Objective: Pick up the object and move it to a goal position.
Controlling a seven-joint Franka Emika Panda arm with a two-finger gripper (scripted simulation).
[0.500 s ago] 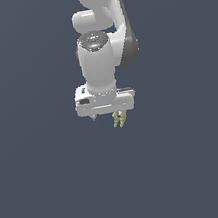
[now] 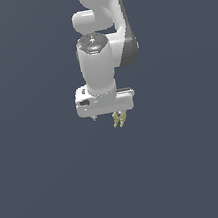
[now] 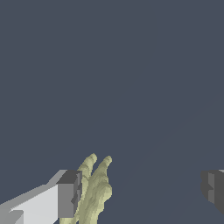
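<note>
The object (image 2: 119, 119) is a tiny pale yellow-green lump with finger-like lobes. In the exterior view it lies on the floor below the white hand. In the wrist view the object (image 3: 94, 190) lies below one grey-tipped finger (image 3: 68, 199), partly hidden by it. The other finger (image 3: 213, 187) stands far off across a wide empty gap. My gripper (image 3: 140, 192) is open, and neither finger holds the lump. Seen from outside, the gripper (image 2: 107, 117) points straight down, with one short fingertip (image 2: 93, 118) showing under the hand on the exterior view's left.
A plain dark grey-blue floor (image 2: 56, 201) fills both views. The white arm (image 2: 96, 11) rises out of the exterior view's top.
</note>
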